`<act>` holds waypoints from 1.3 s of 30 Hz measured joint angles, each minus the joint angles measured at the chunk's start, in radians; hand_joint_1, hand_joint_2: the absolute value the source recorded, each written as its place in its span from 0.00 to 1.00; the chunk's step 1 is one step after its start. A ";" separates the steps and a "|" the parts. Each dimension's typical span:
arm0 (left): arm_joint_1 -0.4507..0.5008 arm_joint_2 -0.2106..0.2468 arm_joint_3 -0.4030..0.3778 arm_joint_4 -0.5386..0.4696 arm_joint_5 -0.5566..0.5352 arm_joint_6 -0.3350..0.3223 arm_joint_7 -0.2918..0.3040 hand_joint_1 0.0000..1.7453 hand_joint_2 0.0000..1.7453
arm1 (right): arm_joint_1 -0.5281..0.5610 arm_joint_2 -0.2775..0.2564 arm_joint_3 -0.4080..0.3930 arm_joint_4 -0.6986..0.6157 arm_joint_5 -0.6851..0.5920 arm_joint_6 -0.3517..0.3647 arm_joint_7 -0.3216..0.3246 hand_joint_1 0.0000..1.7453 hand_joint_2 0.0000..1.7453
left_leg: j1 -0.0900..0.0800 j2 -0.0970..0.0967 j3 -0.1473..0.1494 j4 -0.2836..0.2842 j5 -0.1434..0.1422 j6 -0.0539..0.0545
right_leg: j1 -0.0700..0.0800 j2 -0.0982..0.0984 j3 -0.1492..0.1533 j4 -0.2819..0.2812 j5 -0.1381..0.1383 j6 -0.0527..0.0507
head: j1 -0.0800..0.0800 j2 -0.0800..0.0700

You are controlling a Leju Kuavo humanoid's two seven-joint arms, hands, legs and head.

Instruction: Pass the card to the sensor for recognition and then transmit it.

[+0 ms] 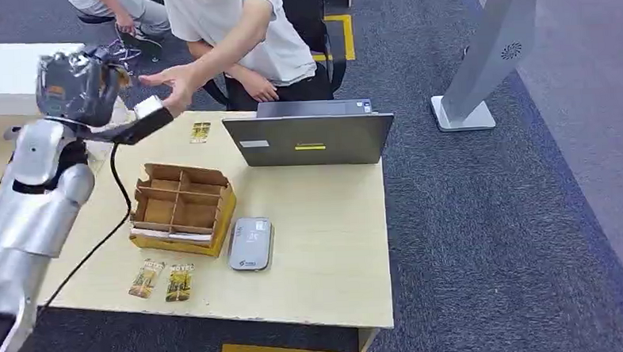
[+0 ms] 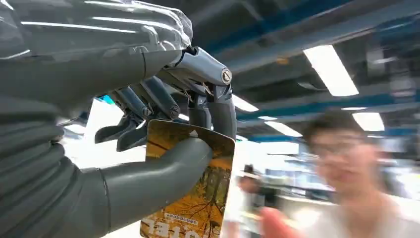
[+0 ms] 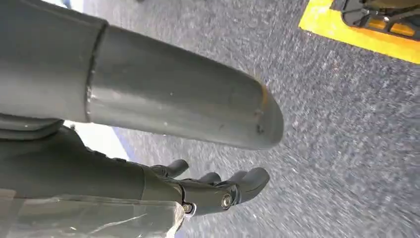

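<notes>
The bench [image 1: 327,247], pale wood on grey carpet, carries a grey laptop [image 1: 311,138] at its far edge, an open cardboard box [image 1: 183,209] with dividers near the middle, a flat grey sensor [image 1: 251,244] just beside the box, two loose cards [image 1: 162,281] near the front edge and another one [image 1: 200,132] lying at the far side. A person [image 1: 239,36] in a white shirt sits behind the bench with one arm stretched out, the open palm [image 1: 173,85] close to the robot's raised left arm.

The head view shows that arm lifted high over the bench's far left corner, the left hand [image 1: 78,83] wrapped in clear film, but not what it carries. The left wrist view settles it — the left hand [image 2: 148,163] pinches the card [image 2: 198,198] between its thick thumb and dark fingers, the other fingers curled behind. The card is orange-yellow with a picture of autumn trees and white lettering at one end; the thumb lies across its face, and the free end sticks out past the hand towards the blurred person.

The right wrist view has the right hand [image 3: 213,191] hanging over carpet, fingers loosely apart and holding nothing.
</notes>
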 joint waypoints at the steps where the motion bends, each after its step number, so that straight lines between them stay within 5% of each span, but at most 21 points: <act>1: -0.048 -0.001 0.000 0.081 -0.014 0.009 0.006 1.00 1.00 | -0.007 0.002 0.008 0.000 0.006 0.005 0.005 0.00 0.00 | 0.000 0.002 0.000 0.000 0.000 0.000 | 0.000 0.001 0.000 0.000 0.000 0.000 | -0.001 0.000; 6: -0.163 -0.014 0.000 0.335 -0.029 0.029 0.022 1.00 1.00 | -0.021 0.011 0.030 0.000 0.011 0.005 0.010 0.00 0.00 | 0.000 0.002 0.001 0.000 0.000 -0.001 | 0.000 0.002 0.000 0.001 0.000 0.000 | -0.003 0.000; 14: -0.197 -0.032 0.000 0.485 -0.010 0.013 0.034 1.00 1.00 | -0.025 0.016 0.034 0.000 0.006 0.004 0.019 0.00 0.00 | 0.000 0.002 0.000 0.000 0.000 -0.001 | 0.000 0.002 0.000 0.001 0.000 0.000 | -0.002 0.000; 15: -0.197 -0.034 0.000 0.496 -0.004 0.008 0.035 0.00 1.00 | -0.025 0.017 0.034 0.000 0.006 0.004 0.019 0.00 0.00 | 0.000 0.002 0.000 0.000 0.000 -0.001 | 0.000 0.002 0.000 0.001 0.000 0.000 | -0.002 0.000; 39: -0.182 -0.033 0.029 0.559 0.055 0.014 -0.002 0.00 1.00 | -0.025 0.019 0.034 0.001 -0.011 -0.001 0.018 0.00 0.00 | 0.000 0.000 0.000 0.000 0.000 -0.001 | 0.000 0.001 0.000 0.001 0.000 0.000 | -0.002 0.000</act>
